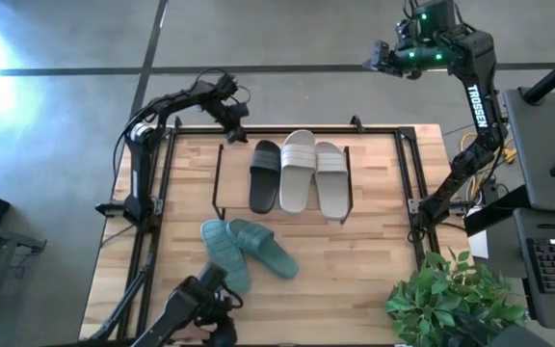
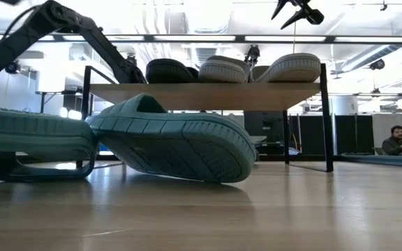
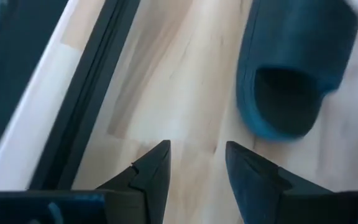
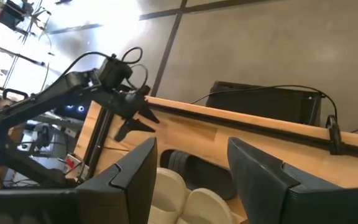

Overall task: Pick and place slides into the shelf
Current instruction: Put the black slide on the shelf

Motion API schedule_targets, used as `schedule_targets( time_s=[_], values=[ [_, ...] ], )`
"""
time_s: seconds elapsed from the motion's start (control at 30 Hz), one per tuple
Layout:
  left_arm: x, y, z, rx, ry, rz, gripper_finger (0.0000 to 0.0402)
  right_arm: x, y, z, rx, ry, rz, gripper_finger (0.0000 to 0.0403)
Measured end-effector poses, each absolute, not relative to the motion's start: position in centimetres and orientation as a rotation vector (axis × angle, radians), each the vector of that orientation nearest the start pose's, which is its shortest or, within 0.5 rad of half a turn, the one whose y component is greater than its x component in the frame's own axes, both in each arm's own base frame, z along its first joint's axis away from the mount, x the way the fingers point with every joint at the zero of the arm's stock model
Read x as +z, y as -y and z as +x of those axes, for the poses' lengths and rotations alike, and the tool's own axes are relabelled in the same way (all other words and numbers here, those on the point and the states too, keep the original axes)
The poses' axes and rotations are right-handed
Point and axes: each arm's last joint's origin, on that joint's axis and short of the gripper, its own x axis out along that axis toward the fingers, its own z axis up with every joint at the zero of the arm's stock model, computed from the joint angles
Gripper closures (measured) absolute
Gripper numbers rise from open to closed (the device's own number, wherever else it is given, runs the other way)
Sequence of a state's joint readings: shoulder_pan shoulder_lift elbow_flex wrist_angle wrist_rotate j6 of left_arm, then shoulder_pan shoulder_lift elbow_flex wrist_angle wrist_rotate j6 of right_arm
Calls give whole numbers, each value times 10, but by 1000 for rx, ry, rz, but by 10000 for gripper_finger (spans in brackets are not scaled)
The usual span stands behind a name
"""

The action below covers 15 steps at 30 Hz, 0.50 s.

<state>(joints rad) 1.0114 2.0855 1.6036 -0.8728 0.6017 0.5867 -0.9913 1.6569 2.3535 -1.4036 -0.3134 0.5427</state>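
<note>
On the shelf (image 1: 218, 183) lie a black slide (image 1: 265, 175), a white slide (image 1: 297, 169) and a light-grey slide (image 1: 331, 181), side by side on their soles. Two teal slides (image 1: 225, 253) (image 1: 266, 247) lie on the table near its front, one overlapping the other. My left gripper (image 1: 234, 130) is open over the table's far left, just beyond the black slide (image 3: 291, 74), with nothing between its fingers (image 3: 157, 163). My right gripper (image 1: 372, 60) is open high above the far edge, clear of everything.
A black table frame (image 1: 167, 154) runs along the wooden top's left, far and right sides. A potted plant (image 1: 456, 299) stands at the near right corner, and another dark arm reaches in at the near left. A person (image 2: 395, 139) sits far behind the table.
</note>
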Motion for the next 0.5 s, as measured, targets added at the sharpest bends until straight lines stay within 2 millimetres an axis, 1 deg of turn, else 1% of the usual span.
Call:
schedule_targets(
  time_s=[0.1, 0.17, 0.27, 0.33, 0.5],
  values=[
    [179, -351, 240, 8, -878, -546, 263, 508, 216, 153, -800, -391, 943, 216],
    [178, -355, 243, -20, -836, -576, 263, 508, 216, 154, -799, -392, 942, 216],
    [178, -358, 250, -50, -803, -583, 263, 508, 216, 154, -800, -391, 946, 216],
    [177, -358, 256, -76, -792, -554, 263, 508, 216, 154, -800, -391, 945, 216],
    [166, -355, 272, -110, -804, -540, 263, 508, 217, 153, -823, -396, 920, 216]
  ],
)
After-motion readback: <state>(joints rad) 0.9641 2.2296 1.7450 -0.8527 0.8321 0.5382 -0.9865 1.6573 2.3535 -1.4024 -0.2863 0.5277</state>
